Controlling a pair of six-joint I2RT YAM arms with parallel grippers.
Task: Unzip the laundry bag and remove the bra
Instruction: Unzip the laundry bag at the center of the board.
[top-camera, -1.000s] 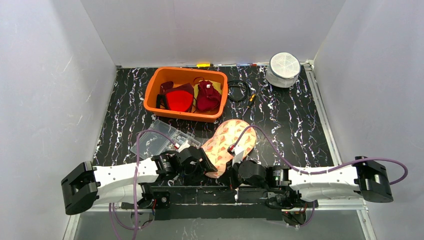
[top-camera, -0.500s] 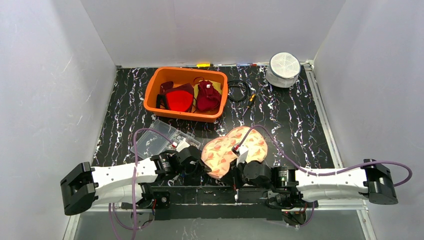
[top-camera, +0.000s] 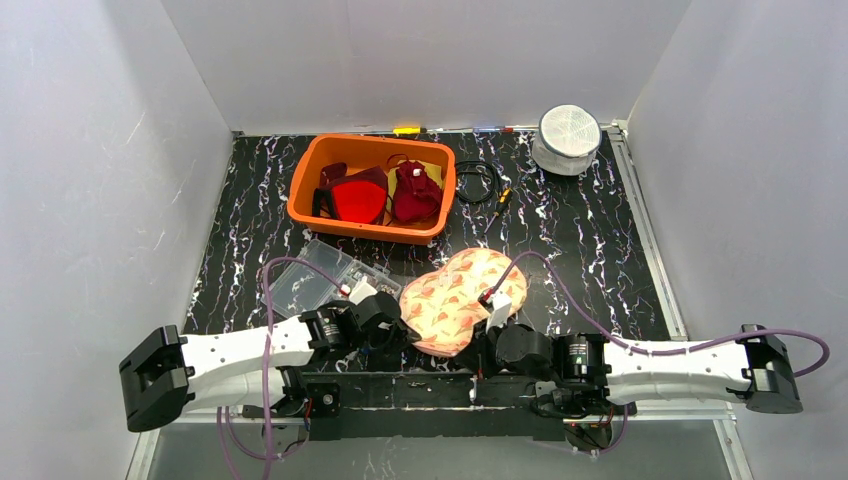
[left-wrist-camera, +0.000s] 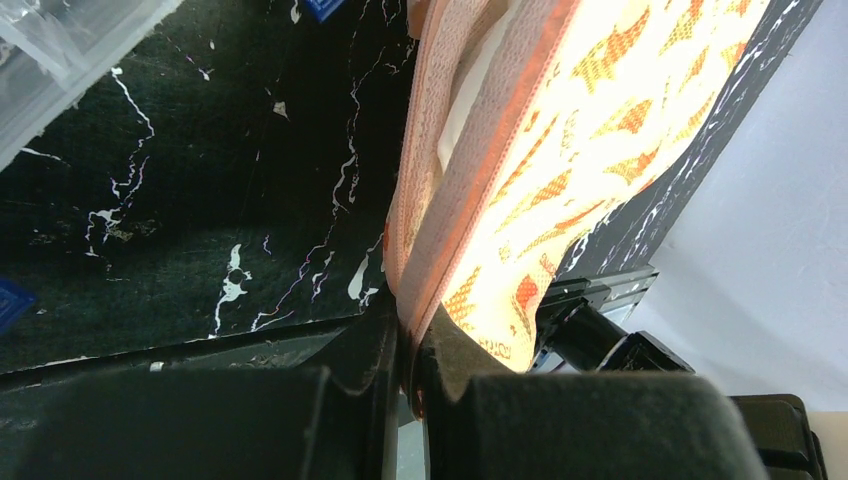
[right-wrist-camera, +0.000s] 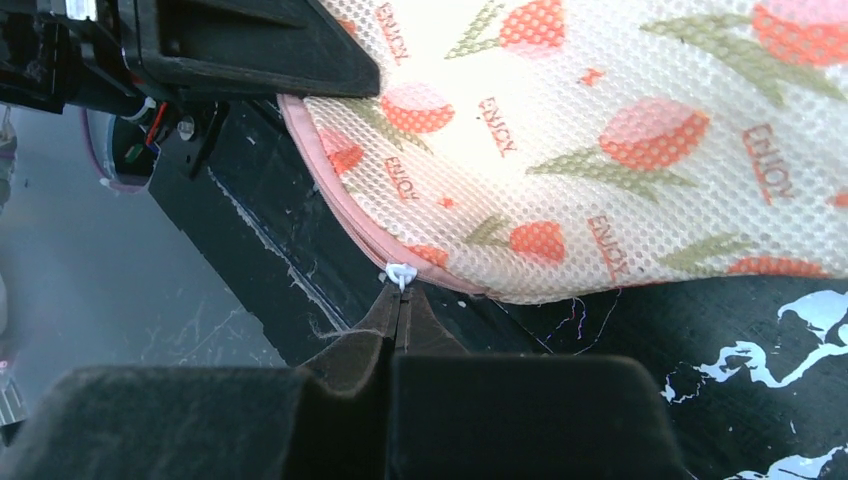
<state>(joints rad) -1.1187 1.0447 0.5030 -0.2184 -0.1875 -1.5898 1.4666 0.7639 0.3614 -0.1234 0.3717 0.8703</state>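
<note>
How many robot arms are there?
2. The left arm reaches in from the left and grips the laundry bag. The right arm reaches in from the right and pinches the bag's zipper pull. None seem hidden.

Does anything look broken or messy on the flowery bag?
No. No loose threads hang from the laundry bag at its pink seam. The seam is close beside the white zipper pull that the right pincer is pinching. The edge looks smooth there. Nothing seems torn or spilled.
</note>
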